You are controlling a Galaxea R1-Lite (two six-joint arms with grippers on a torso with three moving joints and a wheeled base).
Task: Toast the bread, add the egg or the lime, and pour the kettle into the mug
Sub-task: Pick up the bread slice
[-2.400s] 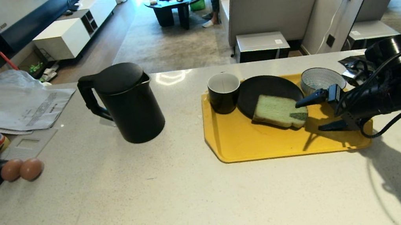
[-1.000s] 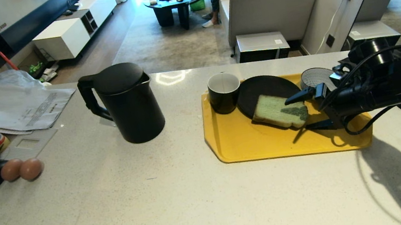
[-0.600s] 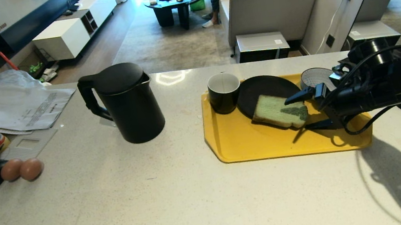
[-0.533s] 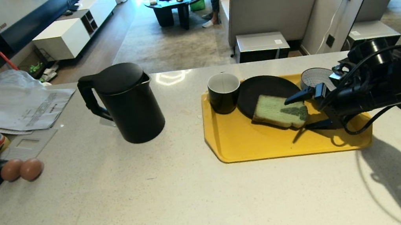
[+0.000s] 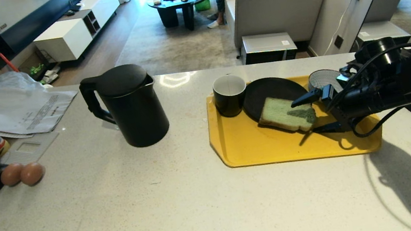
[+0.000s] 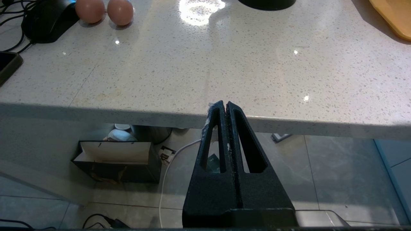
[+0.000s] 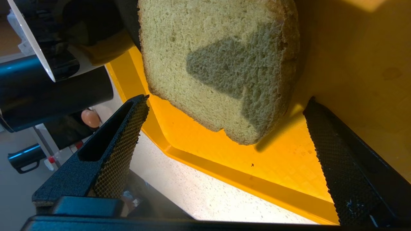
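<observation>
Spongy pale-green bread (image 5: pixel 285 113) leans on the matte black plate (image 5: pixel 267 92) in the glossy yellow tray (image 5: pixel 259 148); right gripper (image 5: pixel 305 115) gapes around its corner, arm hiding the bowl; left gripper (image 6: pixel 223 109) pressed closed below the counter's edge

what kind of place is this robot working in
Most likely a home: an open kitchen counter facing a living room. On it stand a kettle and a yellow tray with bread; beyond are a sofa and a coffee table.
</observation>
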